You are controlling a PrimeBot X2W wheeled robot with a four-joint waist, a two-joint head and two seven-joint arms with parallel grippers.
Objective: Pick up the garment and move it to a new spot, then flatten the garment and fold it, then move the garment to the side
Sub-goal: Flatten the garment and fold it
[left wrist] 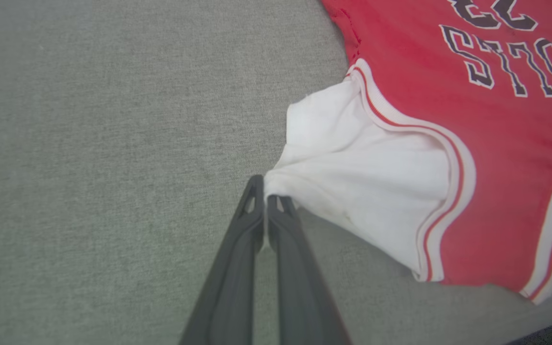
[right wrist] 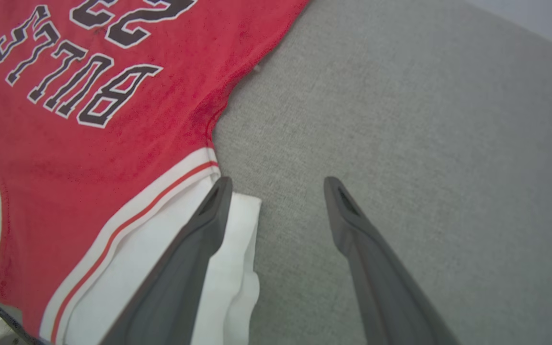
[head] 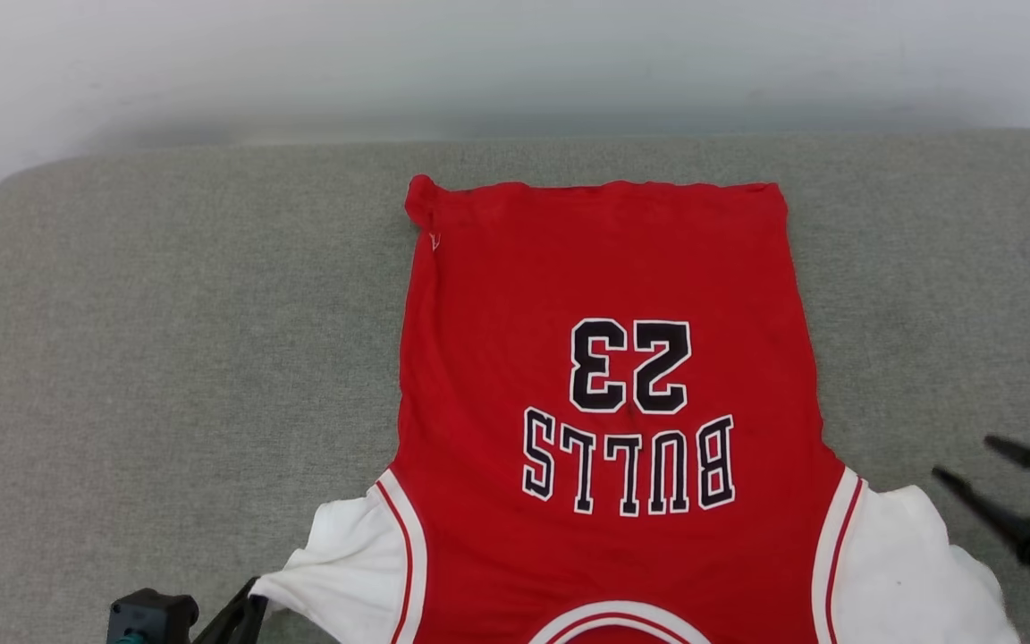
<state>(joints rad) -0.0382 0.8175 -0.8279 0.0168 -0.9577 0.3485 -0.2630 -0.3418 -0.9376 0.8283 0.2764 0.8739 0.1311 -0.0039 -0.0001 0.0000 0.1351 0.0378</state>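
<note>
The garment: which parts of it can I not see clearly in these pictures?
1. Head view: the collar of the garment is cut off by the bottom edge.
2. Right wrist view: part of the white sleeve is hidden under a finger of the right gripper.
3. Left wrist view: the printed number is cut off by the top edge.

Bright, even light falls from above; shadows are faint, one lying pale beneath the garment. The head view is sharp. Both wrist views bend at their edges, stretching the lettering.
</note>
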